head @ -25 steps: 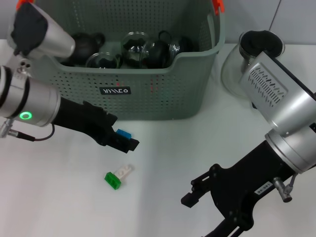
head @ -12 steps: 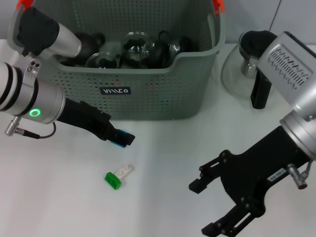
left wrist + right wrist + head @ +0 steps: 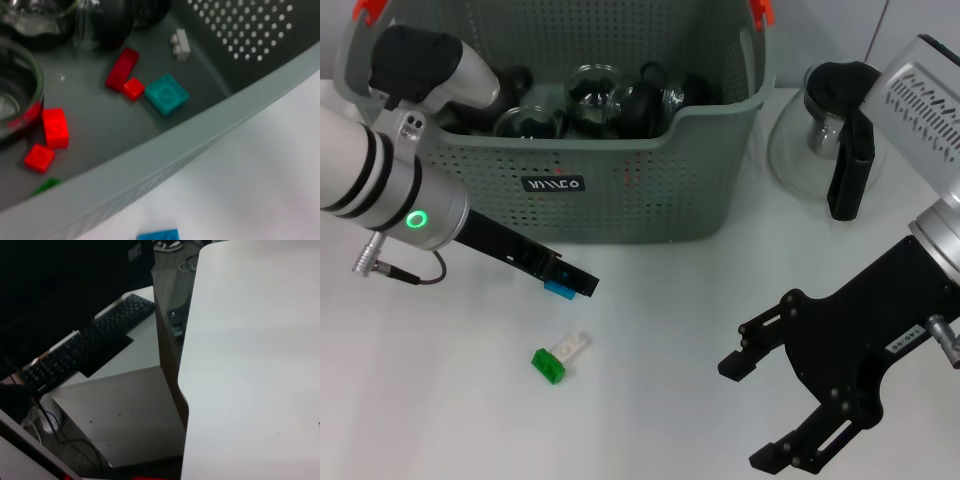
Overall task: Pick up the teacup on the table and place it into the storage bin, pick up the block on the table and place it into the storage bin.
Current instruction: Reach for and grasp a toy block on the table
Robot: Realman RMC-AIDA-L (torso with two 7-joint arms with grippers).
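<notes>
Left gripper (image 3: pixel 570 284) open above a blue block (image 3: pixel 558 288), just in front of the storage bin (image 3: pixel 620 190), above the white table (image 3: pixel 650 330). Same blue block (image 3: pixel 158 234) at the edge of the left wrist view, outside the bin wall. Inside the bin: glass teacups (image 3: pixel 592 95), red blocks (image 3: pixel 55 128), teal block (image 3: pixel 167 93), white block (image 3: pixel 180 44). Green-and-white block (image 3: pixel 558 356) loose on the table, near the left gripper. Right gripper (image 3: pixel 785 405) fingers spread wide, holding nothing, high over the table's right side. Glass carafe (image 3: pixel 825 130) right of the bin.

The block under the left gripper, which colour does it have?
Blue. The block under the left gripper shows best in the head view.
</notes>
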